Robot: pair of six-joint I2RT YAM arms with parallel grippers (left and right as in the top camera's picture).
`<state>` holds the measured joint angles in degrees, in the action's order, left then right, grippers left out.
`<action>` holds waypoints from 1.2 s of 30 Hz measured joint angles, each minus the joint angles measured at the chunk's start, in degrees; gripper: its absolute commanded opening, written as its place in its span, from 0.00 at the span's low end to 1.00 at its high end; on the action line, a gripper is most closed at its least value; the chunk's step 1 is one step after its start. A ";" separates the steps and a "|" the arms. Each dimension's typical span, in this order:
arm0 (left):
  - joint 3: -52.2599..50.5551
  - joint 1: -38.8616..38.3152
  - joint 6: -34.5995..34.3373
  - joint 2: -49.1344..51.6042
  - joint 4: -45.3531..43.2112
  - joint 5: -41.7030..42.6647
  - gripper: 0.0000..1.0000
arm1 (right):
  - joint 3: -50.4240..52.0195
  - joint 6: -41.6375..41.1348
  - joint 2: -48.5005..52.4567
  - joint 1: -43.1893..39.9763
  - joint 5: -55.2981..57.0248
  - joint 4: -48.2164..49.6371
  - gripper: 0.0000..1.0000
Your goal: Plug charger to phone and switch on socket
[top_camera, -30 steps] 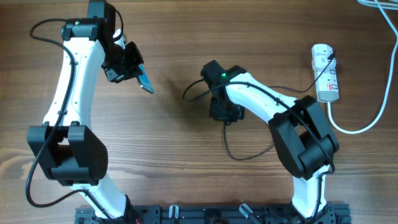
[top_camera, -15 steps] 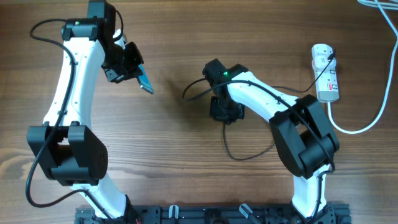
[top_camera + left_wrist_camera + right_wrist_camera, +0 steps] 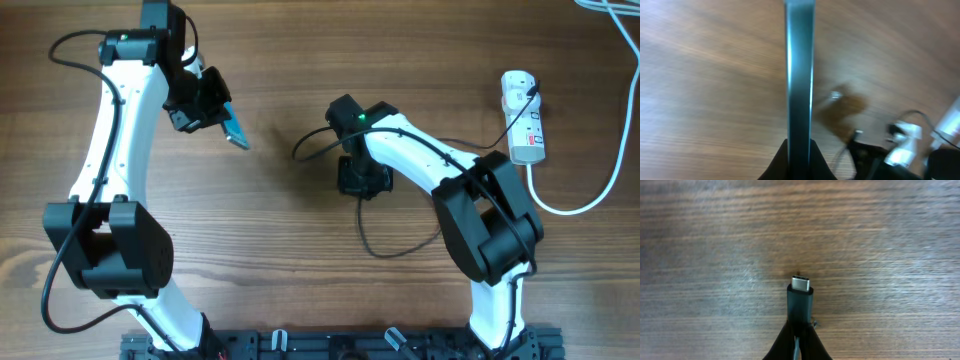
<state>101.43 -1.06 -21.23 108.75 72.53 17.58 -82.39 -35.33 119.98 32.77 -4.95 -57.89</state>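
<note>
- Overhead: the left gripper (image 3: 207, 104) was clamped on the phone (image 3: 236, 131), which it held off the table (image 3: 280, 280) in the upper left area, with its cyan screen tilted and its free end pointing down and right.
- Overhead: the right gripper (image 3: 362, 183) pointed downward near the middle of the table, and from this view I could not tell how its fingers stood.
- Overhead: the charger (image 3: 384, 254) showed as a thin black cable curving over the wood below that gripper.
- Overhead: the socket (image 3: 524, 118) lay at the right edge of the table, well apart from both grippers, with a thick white cord (image 3: 585, 205) looping away from it.
- Left wrist: the phone (image 3: 800, 75) appeared edge-on as 1 narrow upright strip, its lower end pinched between the 2 fingers of the left gripper (image 3: 800, 157).
- Left wrist: the wood behind it was blurred, as were some black and white shapes at the lower right.
- Right wrist: the right gripper (image 3: 799, 330) was pressed together on the dark body of the charger (image 3: 800, 302), just behind its plug.
- Right wrist: the silver plug tip (image 3: 800, 284) stuck out past the fingers (image 3: 812, 347), facing the bare wood.
</note>
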 measured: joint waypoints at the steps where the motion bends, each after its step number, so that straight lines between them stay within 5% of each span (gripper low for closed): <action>1: 0.00 0.00 0.98 0.00 -1.09 2.14 0.04 | -0.31 0.76 0.09 0.00 -0.44 -0.74 0.04; 6: 0.00 -0.04 6.01 0.00 -11.74 20.96 0.04 | -3.17 5.40 -3.30 0.02 -3.91 -7.06 0.04; 14: 0.00 -3.63 9.68 0.00 -18.84 43.67 0.04 | -4.50 10.16 -27.06 0.20 -10.78 -7.50 0.04; 19: 0.00 -8.59 10.51 0.00 -21.86 46.88 0.04 | -4.72 11.41 -33.64 1.97 -11.98 -7.52 0.04; 36: 0.00 -12.59 13.29 0.00 -21.57 43.19 0.04 | -4.72 4.76 -33.29 2.01 -10.40 -2.21 0.05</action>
<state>101.43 -13.65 -7.94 108.75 50.96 60.77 -87.11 -30.57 86.70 34.79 -15.35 -60.10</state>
